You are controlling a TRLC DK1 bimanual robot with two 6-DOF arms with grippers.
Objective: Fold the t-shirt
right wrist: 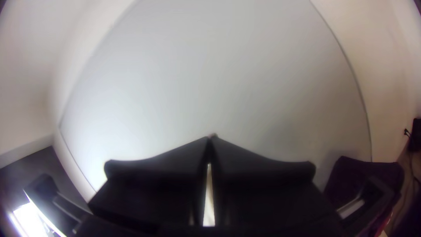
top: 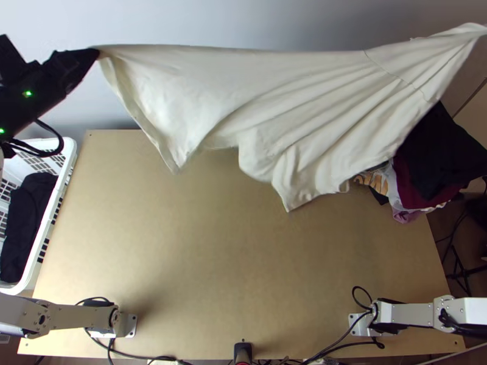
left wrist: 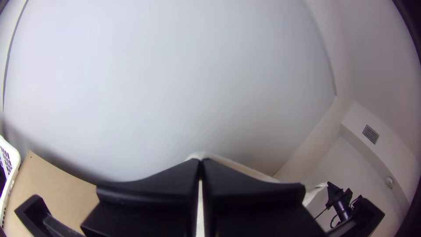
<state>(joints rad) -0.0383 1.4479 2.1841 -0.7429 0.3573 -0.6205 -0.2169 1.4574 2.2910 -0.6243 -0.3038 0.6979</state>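
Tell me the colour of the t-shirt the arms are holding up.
The t-shirt is plain off-white, cream in places; the top view shows it best.

Left tool [top: 95, 54] and right tool [right wrist: 210, 139] high, well apart, both with fingertips together

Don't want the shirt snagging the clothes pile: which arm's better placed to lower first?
Left, I'd say: the left gripper holds the t-shirt well away from the clothes pile; its other end hangs nearer.

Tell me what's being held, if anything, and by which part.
The off-white, draped cloth t-shirt, held aloft: the left claw pinches one upper corner, the right claw the opposite upper end. Which garment parts those are, I cannot tell.
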